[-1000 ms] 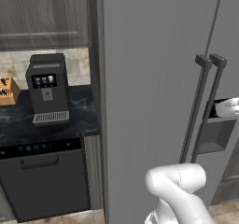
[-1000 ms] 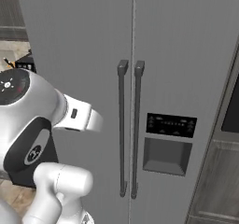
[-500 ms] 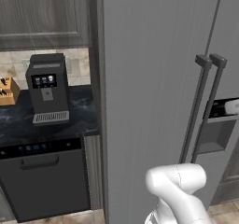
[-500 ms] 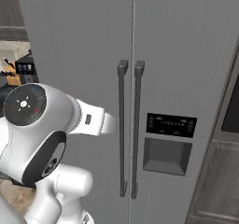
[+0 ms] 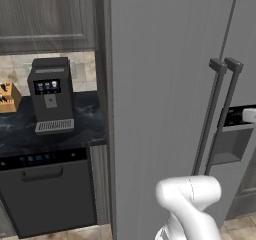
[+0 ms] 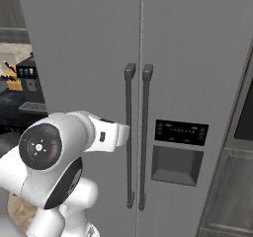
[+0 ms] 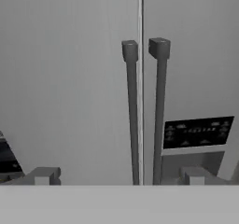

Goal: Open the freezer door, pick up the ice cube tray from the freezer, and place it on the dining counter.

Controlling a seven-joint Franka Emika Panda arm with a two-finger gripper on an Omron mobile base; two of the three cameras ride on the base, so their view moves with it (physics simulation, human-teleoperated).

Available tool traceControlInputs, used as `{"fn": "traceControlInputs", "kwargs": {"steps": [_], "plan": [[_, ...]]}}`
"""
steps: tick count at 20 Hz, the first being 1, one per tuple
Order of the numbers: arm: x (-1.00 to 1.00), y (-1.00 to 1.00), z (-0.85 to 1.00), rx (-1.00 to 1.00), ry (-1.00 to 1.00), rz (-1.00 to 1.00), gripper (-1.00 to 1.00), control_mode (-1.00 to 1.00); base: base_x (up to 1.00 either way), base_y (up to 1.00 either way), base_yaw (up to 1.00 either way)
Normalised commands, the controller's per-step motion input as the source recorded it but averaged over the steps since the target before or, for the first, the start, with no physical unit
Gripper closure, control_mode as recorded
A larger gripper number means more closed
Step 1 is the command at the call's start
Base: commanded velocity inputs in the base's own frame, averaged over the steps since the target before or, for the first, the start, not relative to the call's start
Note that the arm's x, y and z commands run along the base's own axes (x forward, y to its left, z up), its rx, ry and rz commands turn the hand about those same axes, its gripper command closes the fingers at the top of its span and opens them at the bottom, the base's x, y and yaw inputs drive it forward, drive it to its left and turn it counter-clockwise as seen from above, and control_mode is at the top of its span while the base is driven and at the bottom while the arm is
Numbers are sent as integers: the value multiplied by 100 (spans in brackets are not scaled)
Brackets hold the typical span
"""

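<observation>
Facing the closed freezer door (image 7: 196, 78), your gripper (image 7: 116, 176) hangs spread wide and empty short of its bar handle (image 7: 159, 111); opening, fetching the unseen ice cube tray and delivery all remain.

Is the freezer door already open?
No, the freezer door with the dispenser niche sits flush beside the plain door, and both bar handles stand side by side at the closed seam.
</observation>
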Motion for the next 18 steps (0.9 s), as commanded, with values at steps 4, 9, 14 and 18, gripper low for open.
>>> {"fn": "traceControlInputs", "kwargs": {"steps": [4, 9, 14, 18], "plan": [[28, -15, -1, 0, -12, 0, -100, -100, 0, 0, 0], [34, -17, 0, 0, -4, 0, -100, -100, 0, 0, 0], [33, -13, 0, 0, -6, 0, -100, -100, 0, 0, 0], [29, -13, 0, 0, -8, 0, -100, -100, 0, 0, 0]]}}
